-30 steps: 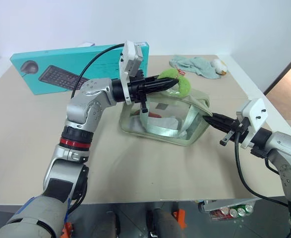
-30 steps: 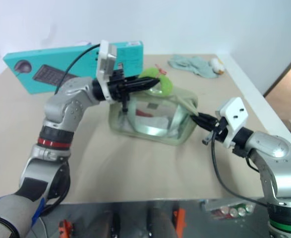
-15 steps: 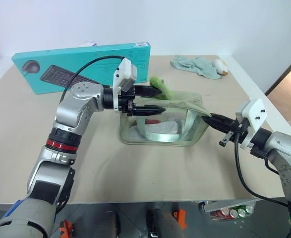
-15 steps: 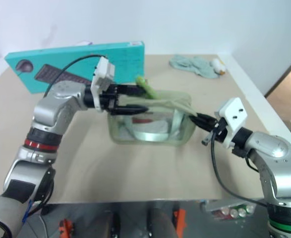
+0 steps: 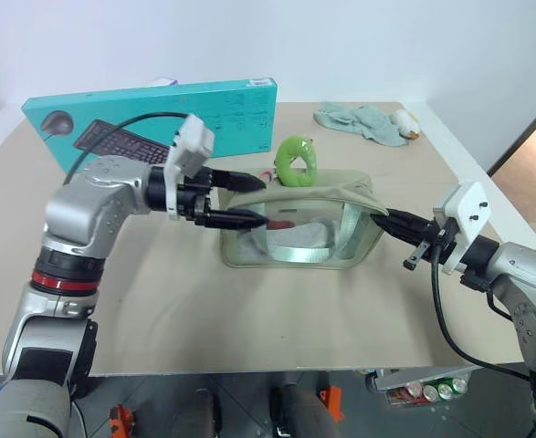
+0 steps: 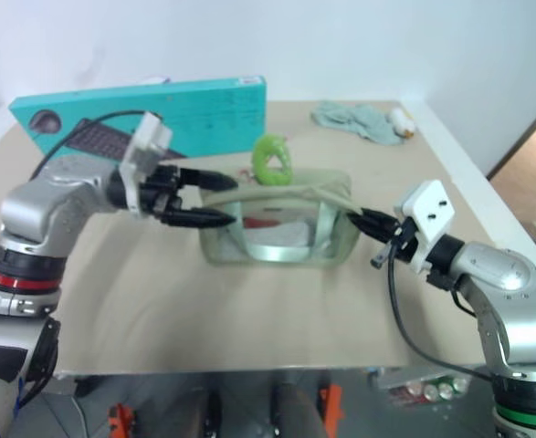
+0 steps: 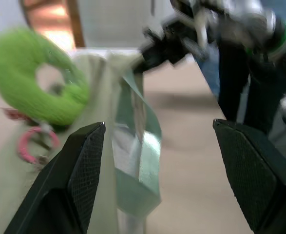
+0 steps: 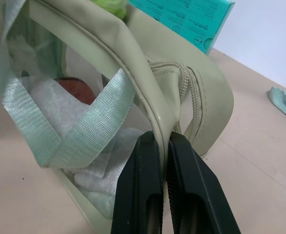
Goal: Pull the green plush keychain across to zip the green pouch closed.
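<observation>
The green pouch lies in the middle of the table, its clear side and mint webbing handle facing me. The green plush keychain stands free at the pouch's far top edge, near its middle, with its pink ring beside it. My left gripper is open at the pouch's left end, with one finger above the top edge and one in front of the clear side, and holds nothing. My right gripper is shut on the pouch's right end flap.
A teal keyboard box stands along the far left of the table. A pale teal cloth with a small white and orange thing lies at the far right corner. The table's right edge runs just past my right arm.
My left gripper let go of the keychain, opened and drew back to the left. The keychain now stands free on the pouch, which has settled flat. The right gripper kept still.
</observation>
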Controlling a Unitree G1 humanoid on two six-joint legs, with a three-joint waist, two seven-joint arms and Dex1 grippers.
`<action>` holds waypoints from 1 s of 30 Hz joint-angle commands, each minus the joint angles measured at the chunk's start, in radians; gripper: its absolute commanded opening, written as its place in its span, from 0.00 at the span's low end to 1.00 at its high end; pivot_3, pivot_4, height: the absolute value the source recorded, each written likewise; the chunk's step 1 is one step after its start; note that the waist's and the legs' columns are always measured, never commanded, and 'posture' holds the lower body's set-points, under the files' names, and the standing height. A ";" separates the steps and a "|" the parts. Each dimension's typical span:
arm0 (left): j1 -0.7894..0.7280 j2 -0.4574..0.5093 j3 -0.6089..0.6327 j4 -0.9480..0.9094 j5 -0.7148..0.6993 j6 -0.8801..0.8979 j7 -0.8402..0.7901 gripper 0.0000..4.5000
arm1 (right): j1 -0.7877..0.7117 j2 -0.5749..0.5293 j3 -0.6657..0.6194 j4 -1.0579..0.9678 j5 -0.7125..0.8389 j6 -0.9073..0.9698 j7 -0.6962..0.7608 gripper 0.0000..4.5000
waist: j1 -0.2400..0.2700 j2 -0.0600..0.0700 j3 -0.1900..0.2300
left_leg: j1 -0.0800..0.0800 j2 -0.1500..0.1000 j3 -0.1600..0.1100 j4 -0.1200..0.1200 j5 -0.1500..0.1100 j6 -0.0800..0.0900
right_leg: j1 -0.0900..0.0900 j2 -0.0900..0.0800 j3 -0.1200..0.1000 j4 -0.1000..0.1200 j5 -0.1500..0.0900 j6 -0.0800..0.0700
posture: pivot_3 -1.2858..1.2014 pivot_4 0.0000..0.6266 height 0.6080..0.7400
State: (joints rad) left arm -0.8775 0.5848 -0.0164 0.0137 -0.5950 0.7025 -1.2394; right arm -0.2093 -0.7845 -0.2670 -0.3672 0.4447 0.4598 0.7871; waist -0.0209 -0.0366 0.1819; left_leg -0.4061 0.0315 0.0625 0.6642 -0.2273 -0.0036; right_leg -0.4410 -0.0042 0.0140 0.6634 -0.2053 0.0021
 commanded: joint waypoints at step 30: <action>0.306 -0.022 0.040 -0.172 0.070 -0.179 0.247 0.02 | -0.026 -0.018 -0.020 -0.009 0.035 0.025 0.011 0.00 | -0.001 0.000 0.000 | 0.001 0.001 0.001 0.000 0.000 0.000 | 0.001 0.000 0.001 0.000 0.000 0.000 | 0.52 0.24 1.00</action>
State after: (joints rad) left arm -0.5785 0.5624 0.0294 -0.1363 -0.5226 0.5417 -0.9890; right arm -0.2355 -0.7860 -0.2472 -0.3378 0.4481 0.4595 0.8005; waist -0.0217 -0.0367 0.1819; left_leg -0.4050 0.0320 0.0636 0.6641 -0.2274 -0.0034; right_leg -0.4404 -0.0043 0.0154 0.6635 -0.2049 0.0023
